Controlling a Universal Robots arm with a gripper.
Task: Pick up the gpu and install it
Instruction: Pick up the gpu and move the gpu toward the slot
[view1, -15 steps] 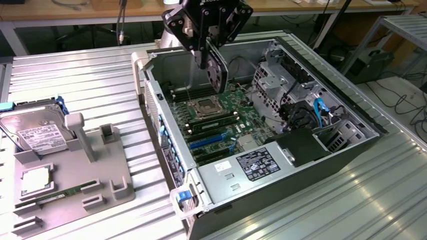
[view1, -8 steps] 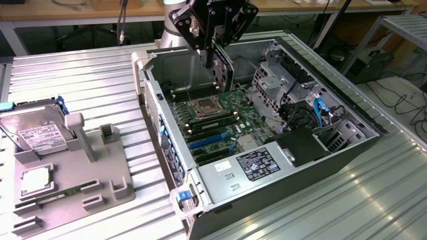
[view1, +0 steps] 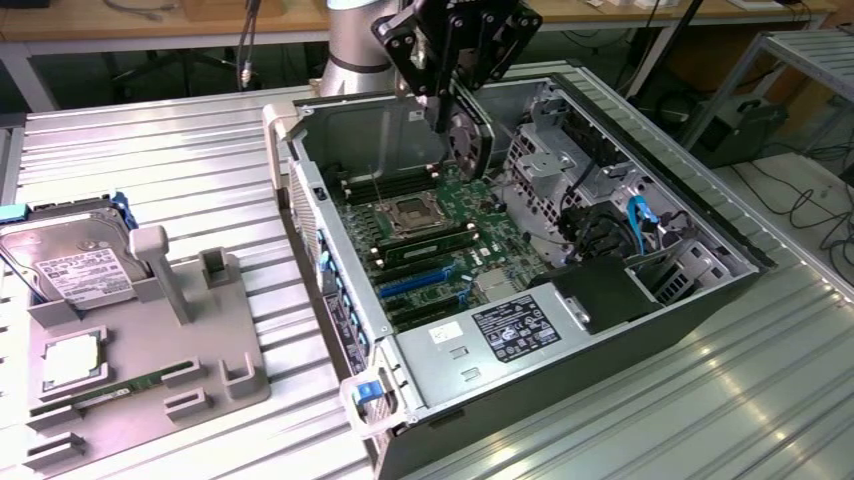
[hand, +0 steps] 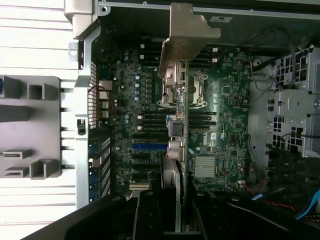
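The gpu (view1: 471, 145) hangs upright above the motherboard (view1: 427, 240) inside the open computer case (view1: 694, 215), near the case's far wall. My gripper (view1: 451, 112) is shut on its upper edge, coming down from above. In the wrist view the gpu (hand: 181, 127) shows edge-on, thin and dark, with its silver end bracket (hand: 186, 35) at the far end. My gripper (hand: 179, 212) clamps it from both sides. The card hovers over the processor socket (hand: 182, 90) and the slots, clear of the board.
Blue expansion slots (view1: 414, 285) lie on the board nearer the power supply (view1: 514, 325). On the exterior view's left, a grey fixture (view1: 200, 350) carries a hard drive (view1: 74, 265), a processor (view1: 74, 362) and a memory stick (view1: 127, 388). Drive cages and cables (view1: 627, 225) fill the case's other side.
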